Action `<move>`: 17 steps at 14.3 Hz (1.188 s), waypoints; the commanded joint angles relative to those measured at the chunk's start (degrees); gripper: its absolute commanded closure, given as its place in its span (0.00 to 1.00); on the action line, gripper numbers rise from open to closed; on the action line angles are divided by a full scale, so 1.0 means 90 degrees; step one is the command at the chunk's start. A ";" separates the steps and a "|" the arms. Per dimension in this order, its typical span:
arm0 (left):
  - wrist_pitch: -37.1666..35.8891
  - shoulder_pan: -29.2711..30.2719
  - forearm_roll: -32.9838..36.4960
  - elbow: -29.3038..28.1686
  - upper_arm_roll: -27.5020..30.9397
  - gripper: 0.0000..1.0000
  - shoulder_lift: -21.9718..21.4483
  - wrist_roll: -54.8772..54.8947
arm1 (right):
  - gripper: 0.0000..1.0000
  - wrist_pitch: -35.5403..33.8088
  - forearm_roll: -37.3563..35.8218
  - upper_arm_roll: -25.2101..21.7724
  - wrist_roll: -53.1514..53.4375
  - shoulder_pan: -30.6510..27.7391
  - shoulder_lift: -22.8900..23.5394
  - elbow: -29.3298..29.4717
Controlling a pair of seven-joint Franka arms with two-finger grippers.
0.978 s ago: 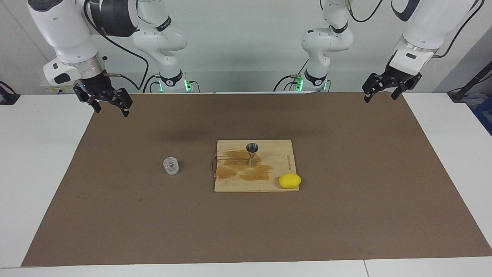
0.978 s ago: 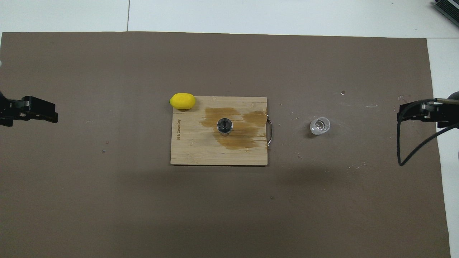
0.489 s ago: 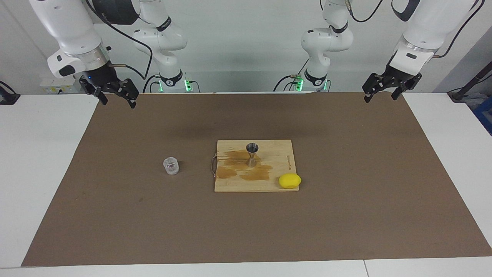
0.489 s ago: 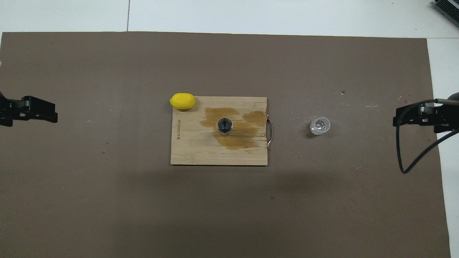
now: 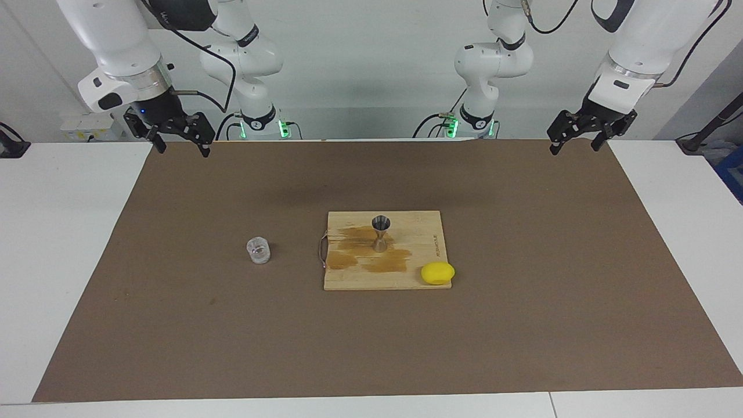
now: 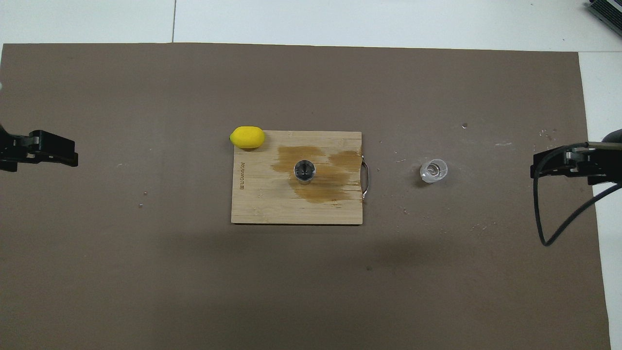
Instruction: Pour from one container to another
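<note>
The small clear glass cup [image 5: 258, 250] stands upright on the brown mat, toward the right arm's end of the table; it also shows in the overhead view [image 6: 433, 170]. The silver hourglass jigger [image 5: 380, 233] stands upright on the wooden cutting board [image 5: 406, 280], on a wet brown stain, and is seen from above in the overhead view [image 6: 304, 171]. My right gripper [image 5: 181, 146] is open and empty, up in the air over the middle of the mat's edge at the right arm's end. My left gripper [image 5: 573, 148] is open and empty, and waits over the middle of the opposite edge.
A yellow lemon [image 5: 437, 273] lies at the board's corner farthest from the robots, toward the left arm's end. The board [image 6: 272, 204] has a metal handle [image 6: 366, 180] on the cup's side. White table surrounds the brown mat [image 6: 146, 267].
My right gripper has risen and drawn back toward the robots' end of the mat, still open and empty. The left arm, cup and jigger have not moved.
</note>
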 commanded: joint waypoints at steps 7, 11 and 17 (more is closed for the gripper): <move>0.0014 0.0046 -0.0084 -0.0109 -0.0004 0.00 -0.0126 -0.0036 | 0.00 0.0071 -0.0001 0.0022 -0.0107 -0.0242 -0.0019 -0.0007; 0.0014 0.0046 -0.0084 -0.0109 0.0006 0.00 -0.0116 -0.0046 | 0.00 0.0071 0.0019 0.0266 -0.0049 -0.0448 -0.0019 -0.0007; 0.0014 0.0037 -0.0084 -0.0109 0.0015 0.00 -0.0116 -0.0046 | 0.00 0.0071 0.0009 0.0178 -0.0019 -0.0321 -0.0019 -0.0007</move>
